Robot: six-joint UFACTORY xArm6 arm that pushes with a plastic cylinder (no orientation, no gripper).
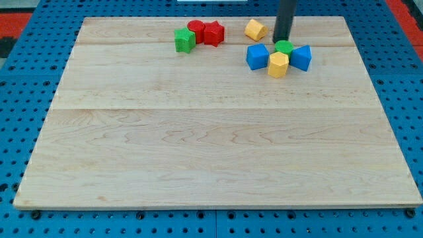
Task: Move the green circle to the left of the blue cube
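Observation:
The green circle (284, 47) lies near the view's top right, wedged between the blue cube (257, 57) on its left, a second blue block (301, 58) on its right and a yellow block (278, 65) just below it. My tip (281, 40) stands at the green circle's upper edge, touching or almost touching it. The rod rises out of the view's top.
A yellow block (256, 30) lies left of the rod. Further left sit a red circle (196, 28), a red star (213, 33) and a green block (184, 40), bunched together. The wooden board (211, 145) rests on a blue pegboard.

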